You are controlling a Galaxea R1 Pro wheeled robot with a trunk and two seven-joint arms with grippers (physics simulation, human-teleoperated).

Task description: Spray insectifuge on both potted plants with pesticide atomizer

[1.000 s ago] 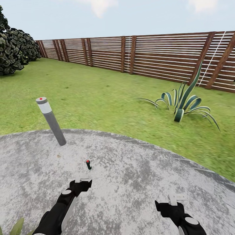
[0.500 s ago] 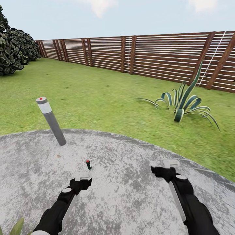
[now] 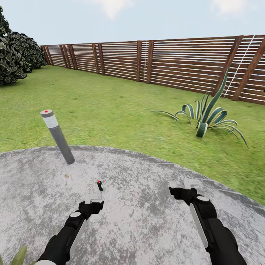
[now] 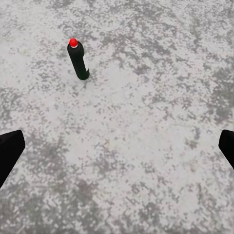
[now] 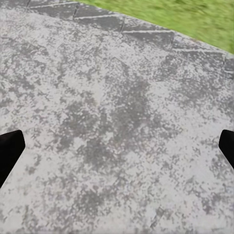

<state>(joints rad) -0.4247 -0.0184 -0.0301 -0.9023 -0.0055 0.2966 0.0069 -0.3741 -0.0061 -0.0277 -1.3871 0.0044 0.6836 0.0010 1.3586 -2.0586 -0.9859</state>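
Grey, mottled paving is filling the lower half of the head view: the round patio (image 3: 147, 221), with green lawn (image 3: 110, 106) spreading beyond it to a slatted brown fence (image 3: 176, 62) across the upper part of the frame. A dark bush (image 3: 14, 55) is sitting at the upper left, a striped agave (image 3: 206, 117) is growing at the right on the grass, and a grey bollard lamp (image 3: 58, 138) with a red dot is leaning at the left, at the patio's edge. Near the lower centre-left a small dark bottle with a red cap is standing upright on the paving; I am taking it as the pesticide atomizer (image 3: 99, 186). I am holding my left gripper (image 3: 92, 200) just below it in the frame, near but apart. My right gripper (image 3: 191, 183) is hovering at the lower right, well apart from the bottle. A green leaf tip (image 3: 18, 255) is poking in at the bottom left corner.

Through the left wrist camera, my fingers (image 4: 9, 151) are standing spread wide, released and holding nothing, and the atomizer (image 4: 78, 61) is standing ahead of them, nearer one finger.

Through the right wrist camera, my fingers (image 5: 9, 148) are likewise spread wide and holding nothing over bare paving (image 5: 117, 122), with the lawn (image 5: 185, 14) beyond its edge.
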